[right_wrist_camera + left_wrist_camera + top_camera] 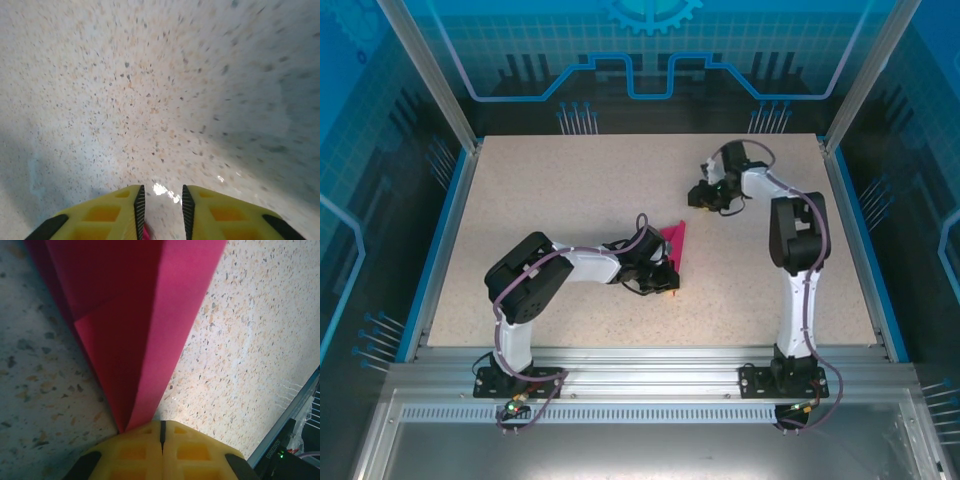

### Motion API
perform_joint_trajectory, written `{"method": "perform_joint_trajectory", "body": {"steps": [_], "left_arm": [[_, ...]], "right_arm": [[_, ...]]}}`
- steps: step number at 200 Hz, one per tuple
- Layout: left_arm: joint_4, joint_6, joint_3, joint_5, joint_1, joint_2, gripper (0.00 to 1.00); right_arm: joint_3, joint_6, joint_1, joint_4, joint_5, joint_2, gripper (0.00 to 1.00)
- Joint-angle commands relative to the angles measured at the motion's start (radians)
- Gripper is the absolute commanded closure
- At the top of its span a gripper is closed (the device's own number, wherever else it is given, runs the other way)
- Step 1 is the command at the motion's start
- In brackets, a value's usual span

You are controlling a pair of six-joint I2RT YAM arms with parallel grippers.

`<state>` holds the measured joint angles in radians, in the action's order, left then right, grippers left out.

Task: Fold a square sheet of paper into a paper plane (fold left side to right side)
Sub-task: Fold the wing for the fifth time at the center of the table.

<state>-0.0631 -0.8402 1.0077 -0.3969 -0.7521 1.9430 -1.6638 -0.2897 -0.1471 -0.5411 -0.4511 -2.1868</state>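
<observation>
From here I see the left arm reaching in from the lower left of the overhead view. Its left claw [665, 278] sits just below the middle of the speckled surface [550, 200]. The magenta paper [673, 240] is right at that claw, a narrow folded shape running up and slightly to the right from it, and it seems to stand up off the surface rather than lie flat.

On the left wrist camera the left claw [161, 432] is at the bottom centre. Its 2 yellow fingers [187, 450] are pressed together, with only a dark seam between them. The magenta paper [135, 335] fans out from a narrow point at the left fingertip to the top edge of the frame, and I can make out overlapping layers and a diagonal fold line in the upper left. I cannot tell whether that point is pinched or only touching the fingertip.

The right claw [703, 196] is in the upper right of the overhead view, only a short way from the paper. On its own camera the right claw [161, 192] has its fingers [100, 215] parted, and bare surface [165, 100] shows through the gap. A pink sliver [146, 233] shows low between them, but I cannot tell what it is.
</observation>
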Motion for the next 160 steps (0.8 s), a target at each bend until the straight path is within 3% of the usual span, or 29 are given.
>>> {"method": "perform_joint_trajectory", "body": {"steps": [1, 37, 80, 160], "left_arm": [[0.138, -0.003, -0.031, 0.009, -0.016, 0.055, 0.93], [0.141, 0.000, -0.034, 0.015, -0.017, 0.047, 0.93], [0.147, 0.000, -0.032, 0.018, -0.017, 0.045, 0.93], [0.151, 0.000, -0.056, 0.015, -0.017, 0.022, 0.93]], "right_arm": [[0.082, 0.013, -0.003, 0.016, -0.017, 0.141, 0.69], [0.347, -0.069, -0.041, 0.160, -0.111, 0.296, 0.72], [0.506, -0.136, -0.144, 0.251, -0.115, 0.331, 0.76], [0.439, -0.134, -0.187, 0.243, -0.022, 0.156, 0.77]]}}
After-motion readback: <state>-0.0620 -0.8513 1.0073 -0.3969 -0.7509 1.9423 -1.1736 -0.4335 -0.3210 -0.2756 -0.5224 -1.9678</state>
